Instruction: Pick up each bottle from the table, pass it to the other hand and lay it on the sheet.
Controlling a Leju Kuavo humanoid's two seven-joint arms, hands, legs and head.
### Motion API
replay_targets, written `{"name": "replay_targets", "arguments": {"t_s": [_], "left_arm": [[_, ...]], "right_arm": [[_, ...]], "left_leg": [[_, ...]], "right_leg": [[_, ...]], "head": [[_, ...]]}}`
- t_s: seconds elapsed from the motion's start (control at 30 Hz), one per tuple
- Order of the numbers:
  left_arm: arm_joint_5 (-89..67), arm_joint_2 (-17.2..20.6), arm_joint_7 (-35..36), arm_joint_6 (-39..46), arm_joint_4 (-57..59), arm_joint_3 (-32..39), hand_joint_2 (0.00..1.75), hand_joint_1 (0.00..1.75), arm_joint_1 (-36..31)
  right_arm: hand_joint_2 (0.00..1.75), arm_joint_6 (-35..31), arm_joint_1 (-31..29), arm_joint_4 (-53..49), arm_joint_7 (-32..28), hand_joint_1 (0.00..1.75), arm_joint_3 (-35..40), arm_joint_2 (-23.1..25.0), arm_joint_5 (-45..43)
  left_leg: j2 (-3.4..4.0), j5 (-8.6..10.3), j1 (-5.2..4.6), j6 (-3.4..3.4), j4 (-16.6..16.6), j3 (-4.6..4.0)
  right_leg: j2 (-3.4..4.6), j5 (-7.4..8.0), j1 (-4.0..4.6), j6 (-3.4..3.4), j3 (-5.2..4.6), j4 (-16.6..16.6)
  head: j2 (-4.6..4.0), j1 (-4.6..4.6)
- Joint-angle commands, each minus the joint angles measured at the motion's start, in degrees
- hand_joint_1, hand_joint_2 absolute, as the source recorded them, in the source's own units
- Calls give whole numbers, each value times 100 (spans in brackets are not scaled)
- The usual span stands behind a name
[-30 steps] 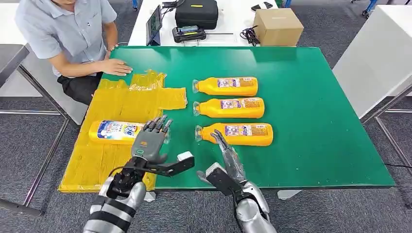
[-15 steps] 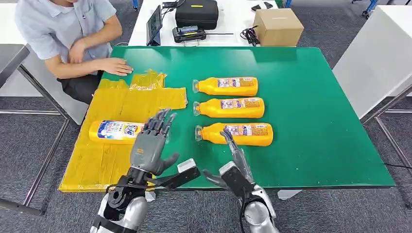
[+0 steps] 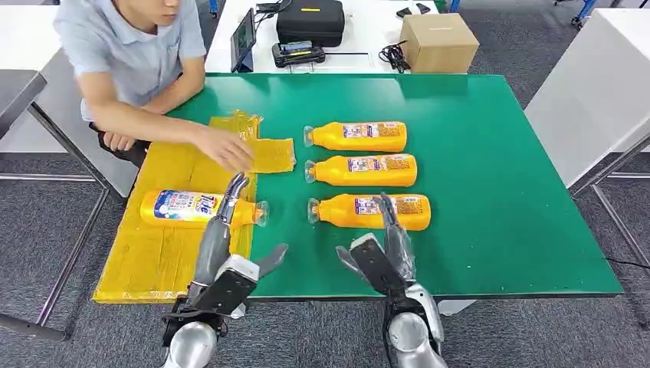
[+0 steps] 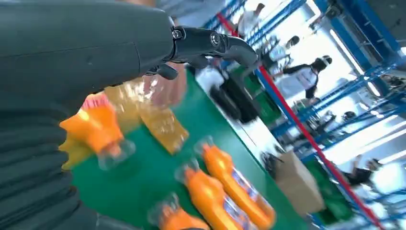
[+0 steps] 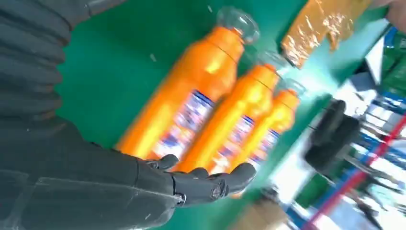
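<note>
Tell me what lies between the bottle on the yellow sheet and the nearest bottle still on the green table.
In the head view, only a bare strip of green table separates the sheet bottle from the nearest table bottle.

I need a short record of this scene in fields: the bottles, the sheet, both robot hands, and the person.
bottles on green table: three orange bottles lying in a row, the nearest bottle in front
bottle on sheet: one Tide bottle lying on the yellow sheet
left hand: open, beside the Tide bottle
right hand: open, at the nearest bottle, holding nothing
person: hand over the sheet's far part
</note>
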Motion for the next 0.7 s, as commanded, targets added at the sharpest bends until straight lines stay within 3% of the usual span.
{"name": "replay_targets", "arguments": {"t_s": [0.03, 0.2, 0.47, 0.6, 0.7], "left_arm": [[635, -79, -34, -85, 430, -131, 175, 0, -80], [842, -79, -78, -141, 424, -165, 175, 0, -92], [887, -79, -63, -177, 432, -122, 175, 0, -114], [886, -79, -69, -177, 388, -86, 175, 0, -90], [803, -79, 18, -159, 260, -17, 175, 0, 4]], "right_arm": [[175, -317, -415, -192, 225, 0, 433, -490, 978], [175, -929, -518, -211, 216, 0, 918, -730, 2068], [175, -829, -1111, 572, 1169, 0, 1375, -1081, 3507], [175, -824, -1132, 620, 1180, 0, 1384, -1070, 3521], [175, -429, -1093, 573, 1398, 0, 1566, -1177, 3673]], "left_leg": [[4, -4, 3, -6, -2, 16], [7, -5, 3, -6, -2, 17], [8, -3, 4, -4, -3, 15], [7, -2, 4, -5, -3, 14], [9, -10, 6, -9, -2, 27]], "right_leg": [[1, -3, 4, -9, 16, -4], [3, -2, 4, -9, 17, -5], [5, 1, 5, -6, 15, -6], [4, 0, 4, -7, 14, -6], [5, -7, 7, -13, 27, -5]], "head": [[0, -2], [0, -2], [0, -2], [0, -2], [0, -2]]}}
